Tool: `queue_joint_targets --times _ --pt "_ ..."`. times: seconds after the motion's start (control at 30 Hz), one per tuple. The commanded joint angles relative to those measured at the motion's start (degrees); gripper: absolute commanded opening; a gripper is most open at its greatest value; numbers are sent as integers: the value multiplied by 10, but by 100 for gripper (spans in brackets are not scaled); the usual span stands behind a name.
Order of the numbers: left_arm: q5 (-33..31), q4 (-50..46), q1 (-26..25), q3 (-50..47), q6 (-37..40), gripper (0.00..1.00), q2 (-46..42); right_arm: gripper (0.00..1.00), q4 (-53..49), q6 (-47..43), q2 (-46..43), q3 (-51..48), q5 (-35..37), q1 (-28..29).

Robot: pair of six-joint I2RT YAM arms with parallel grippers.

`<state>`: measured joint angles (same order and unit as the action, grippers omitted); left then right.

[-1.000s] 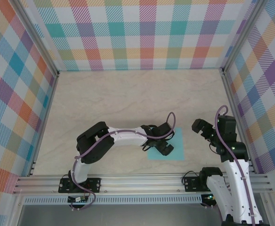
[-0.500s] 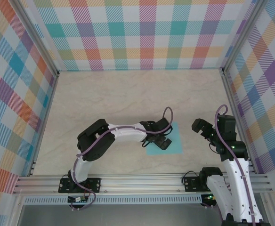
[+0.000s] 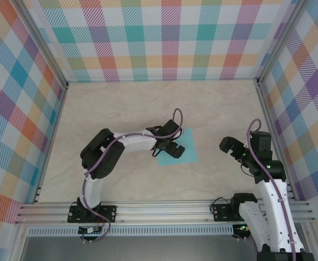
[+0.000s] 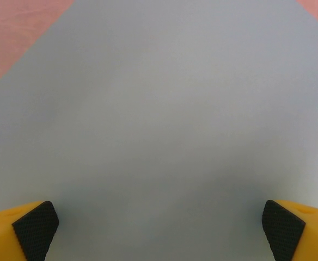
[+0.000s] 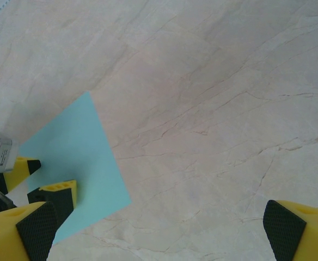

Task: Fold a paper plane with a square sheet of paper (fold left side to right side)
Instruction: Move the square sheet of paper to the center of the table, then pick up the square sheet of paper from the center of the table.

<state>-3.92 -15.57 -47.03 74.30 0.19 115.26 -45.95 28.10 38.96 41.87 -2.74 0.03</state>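
Observation:
The square sheet of paper [image 3: 186, 147] is plain light turquoise and lies flat on the marble table, a little right of centre. My left gripper [image 3: 169, 151] is down over its left part, open, with both fingertips resting wide apart on the sheet [image 4: 159, 109]. The left wrist view has the left gripper [image 4: 158, 228] straddling bare paper, with nothing between the pads. My right gripper [image 3: 228, 145] hovers open to the right of the sheet, apart from it. From the right wrist, the right gripper [image 5: 159, 231] is over bare table, and the sheet [image 5: 77, 152] lies at the left.
Plaid walls [image 3: 159, 38] with aluminium posts close in the table [image 3: 121, 109] on three sides. An aluminium rail [image 3: 164, 209] carrying both arm bases runs along the near edge. The left arm's elbow [image 3: 102, 152] juts out left of the sheet.
My left gripper has moved away from the near edge and to the left, and the sheet has slid along under it. The right arm has barely shifted.

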Motion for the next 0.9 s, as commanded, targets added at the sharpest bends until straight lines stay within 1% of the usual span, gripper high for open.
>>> queue_joint_targets --times 0.0,0.1,0.17,0.3,0.37,0.47,0.57,0.67,0.73,0.87 --pt "27 -42 12 -27 38 100 -12 100 19 8 27 3 -53 -1" --pt "58 -32 21 -39 38 100 -50 100 43 19 75 1 -86 2" --pt "79 -21 29 -53 30 100 -84 100 59 24 116 10 -85 21" --pt "120 -8 42 -92 -10 100 -158 100 85 21 222 59 -19 111" --pt "148 22 47 -124 -56 100 -191 99 103 21 288 92 13 154" --pt "195 57 55 -177 -129 98 -221 95 136 23 377 137 21 185" --pt "245 113 64 -221 -208 93 -228 89 168 25 459 182 7 193" --pt "288 164 68 -240 -251 85 -214 85 178 17 534 234 -1 205" --pt "298 169 69 -236 -258 79 -199 84 174 11 580 268 -4 213" --pt "291 160 73 -231 -269 75 -176 84 172 9 651 316 -5 224"
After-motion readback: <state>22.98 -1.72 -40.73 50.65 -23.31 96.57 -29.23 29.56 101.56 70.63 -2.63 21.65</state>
